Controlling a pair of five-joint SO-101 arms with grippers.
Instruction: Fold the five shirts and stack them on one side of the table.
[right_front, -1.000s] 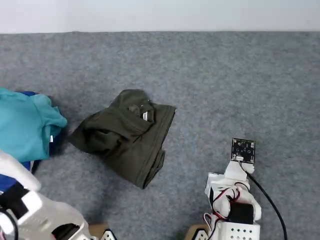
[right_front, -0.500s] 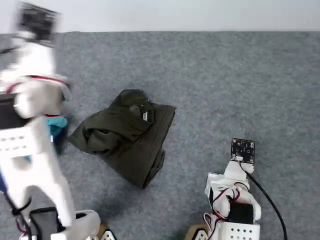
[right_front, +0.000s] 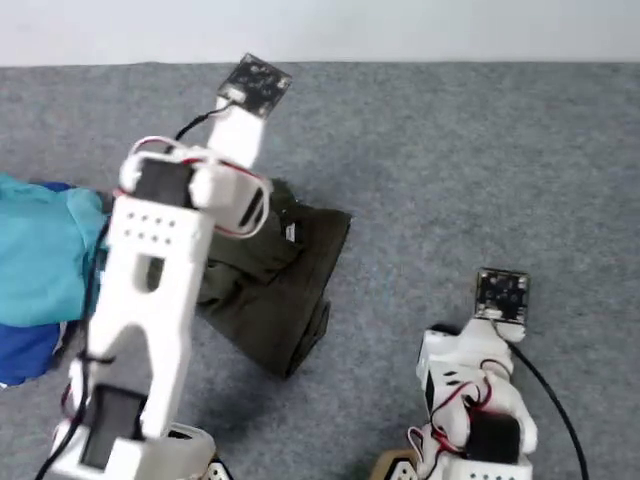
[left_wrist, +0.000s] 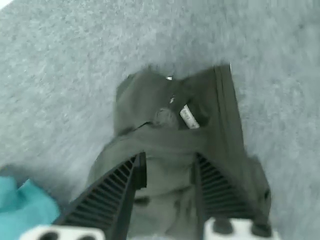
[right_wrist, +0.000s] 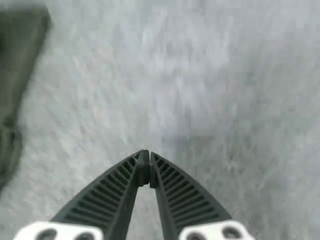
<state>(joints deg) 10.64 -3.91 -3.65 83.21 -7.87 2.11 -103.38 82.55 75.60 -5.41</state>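
A crumpled dark olive shirt (right_front: 290, 290) lies in the middle of the grey table. In the left wrist view my left gripper (left_wrist: 169, 162) hovers open just above it, and the cloth (left_wrist: 172, 110) with its white neck label fills the gap between the fingers. The left arm (right_front: 160, 260) stretches from the near left edge over the shirt's left half. A teal shirt (right_front: 40, 250) lies on a blue one (right_front: 25, 355) at the table's left edge. My right gripper (right_wrist: 149, 167) is shut on nothing above bare cloth, near the front right, with the olive shirt (right_wrist: 15, 75) off to its side.
The grey table cover (right_front: 480, 170) runs open across the whole right half and along the far side. The right arm's base (right_front: 470, 420) stands at the front edge. A pale wall borders the far end.
The left arm has swung from the far left edge across to the olive shirt, and now stands over it. The right arm has shifted slightly.
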